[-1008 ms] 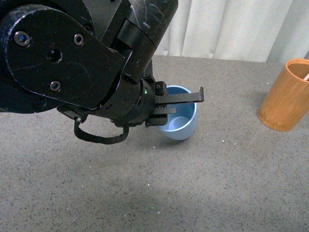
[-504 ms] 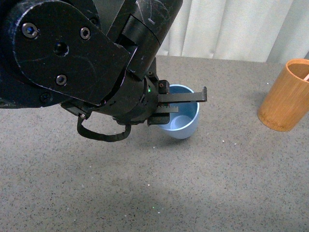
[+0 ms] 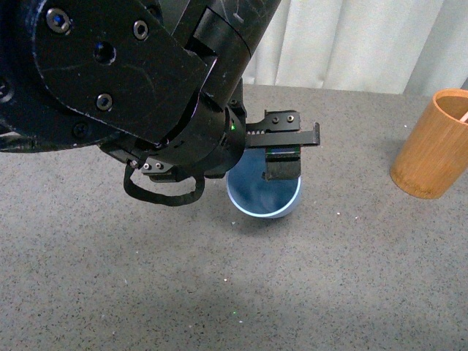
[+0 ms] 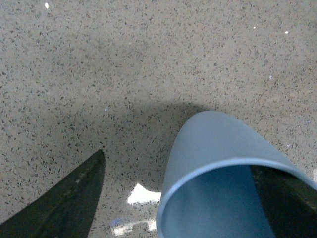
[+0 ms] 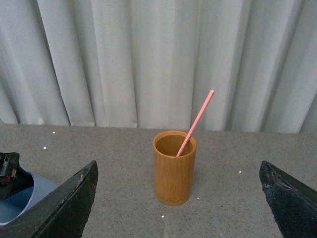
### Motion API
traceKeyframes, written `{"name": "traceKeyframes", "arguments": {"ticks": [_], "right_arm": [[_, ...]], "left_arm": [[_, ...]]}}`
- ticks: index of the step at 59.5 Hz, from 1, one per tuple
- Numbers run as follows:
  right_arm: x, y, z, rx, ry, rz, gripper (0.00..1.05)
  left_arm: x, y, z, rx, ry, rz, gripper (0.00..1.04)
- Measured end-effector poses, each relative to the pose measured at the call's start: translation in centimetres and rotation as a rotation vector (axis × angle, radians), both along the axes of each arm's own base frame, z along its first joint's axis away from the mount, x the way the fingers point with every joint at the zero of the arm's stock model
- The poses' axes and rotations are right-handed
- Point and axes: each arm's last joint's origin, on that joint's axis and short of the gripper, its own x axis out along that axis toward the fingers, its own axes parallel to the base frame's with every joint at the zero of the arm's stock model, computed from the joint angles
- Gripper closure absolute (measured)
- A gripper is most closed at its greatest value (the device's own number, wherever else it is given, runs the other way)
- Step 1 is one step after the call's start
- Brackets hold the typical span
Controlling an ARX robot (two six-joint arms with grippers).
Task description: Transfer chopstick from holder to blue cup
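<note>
The blue cup (image 3: 257, 199) stands mid-table and looks tipped, its mouth turned toward the front camera. My left gripper (image 3: 289, 152) is open and straddles the cup's wall. In the left wrist view one finger (image 4: 285, 201) is inside the blue cup (image 4: 213, 144) and the other finger (image 4: 69, 201) is outside it. The orange-brown holder (image 3: 435, 145) stands at the right edge with a pink chopstick (image 3: 463, 115) tip showing. My right gripper (image 5: 178, 166) is open and well back from the holder (image 5: 173, 171), in which the chopstick (image 5: 196, 122) leans.
A white curtain (image 3: 351, 40) hangs behind the grey speckled table (image 3: 219, 292). The bulky left arm (image 3: 124, 80) fills the upper left of the front view. The right wrist view shows the blue cup (image 5: 27, 198) left of the holder.
The left gripper has opened at the blue cup. The cup is still tipped, its mouth facing the camera. The holder has not moved.
</note>
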Motion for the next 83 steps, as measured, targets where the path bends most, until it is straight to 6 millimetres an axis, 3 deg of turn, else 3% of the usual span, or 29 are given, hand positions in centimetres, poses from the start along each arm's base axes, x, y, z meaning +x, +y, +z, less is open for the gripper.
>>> {"name": "traceKeyframes", "arguments": {"ticks": [4,39,67,74,78,83], "right_arm": [[0.0,0.0,0.0,0.000,0.000,0.000,0.10],[0.0,0.0,0.0,0.000,0.000,0.000,0.10],[0.0,0.0,0.0,0.000,0.000,0.000,0.10],[0.0,0.0,0.0,0.000,0.000,0.001,0.10],[0.0,0.0,0.0,0.000,0.000,0.000,0.10],[0.0,0.0,0.0,0.000,0.000,-0.003,0.10]], "left_arm": [[0.1,-0.1,0.2,-0.002,-0.004,-0.001,0.05],[0.2,-0.6,1.2,-0.026,-0.017,-0.020,0.07],[-0.1,0.2,2.5,-0.060,-0.062,0.033,0.07],[-0.8,2.5,2.0,0.052,-0.455,0.160,0.23],[-2.3,5.7,2.4,0.072,-0.615,0.188,0.34],[-4.4,10.6,4.4,0.055,-0.783,0.221,0.48]]}}
